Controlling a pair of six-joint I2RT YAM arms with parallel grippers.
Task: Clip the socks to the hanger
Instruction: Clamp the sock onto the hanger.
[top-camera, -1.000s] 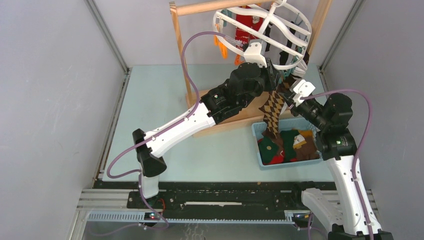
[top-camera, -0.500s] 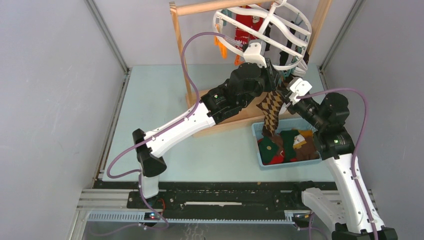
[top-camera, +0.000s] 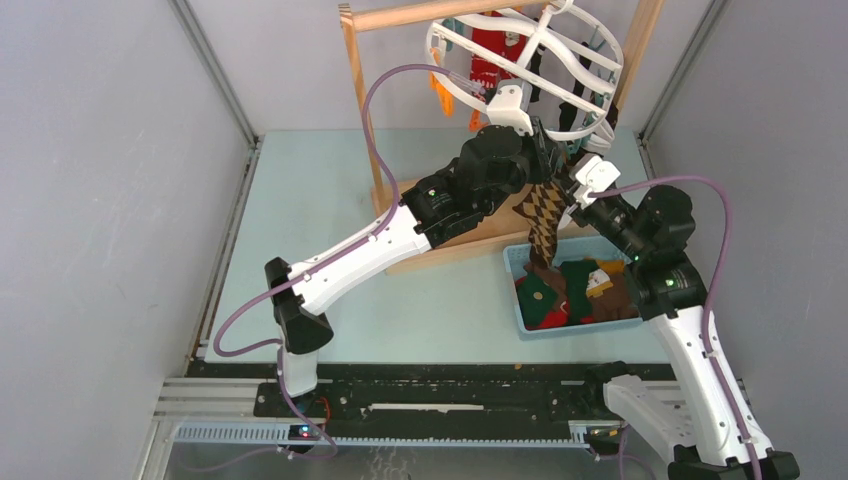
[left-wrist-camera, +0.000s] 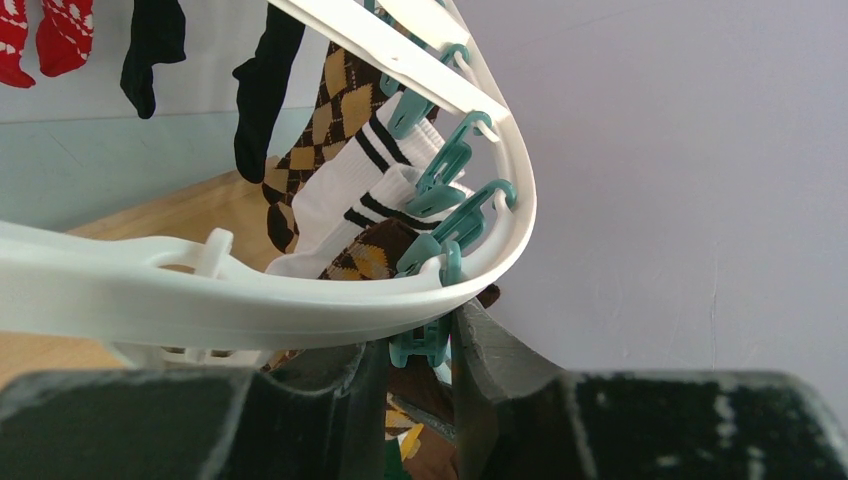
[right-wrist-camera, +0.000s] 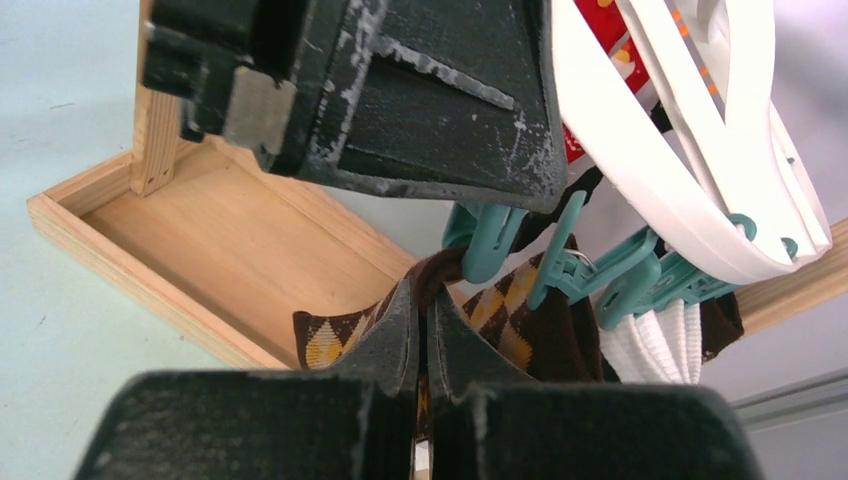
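Note:
The white oval hanger (top-camera: 525, 60) hangs from the wooden rack, with teal clips along its rim (left-wrist-camera: 250, 295). My left gripper (top-camera: 543, 155) sits under the rim, its jaws pressed on both sides of one teal clip (left-wrist-camera: 425, 342). My right gripper (top-camera: 582, 188) is shut on the cuff of a brown argyle sock (top-camera: 545, 215) and holds the cuff up against that teal clip (right-wrist-camera: 488, 240). The rest of this sock (right-wrist-camera: 320, 340) hangs down toward the basket. Red, black, white striped (left-wrist-camera: 350, 190) and another argyle sock hang clipped to the hanger.
A light blue basket (top-camera: 512, 262) at the right holds several more socks, dark green, red and brown. The wooden rack (top-camera: 360, 110) stands on a wooden base tray (right-wrist-camera: 230, 240) behind it. Grey walls close both sides.
My right gripper has moved a little left and up with the argyle sock, bringing its cuff to the clip. The left arm has stayed in place at the hanger rim.

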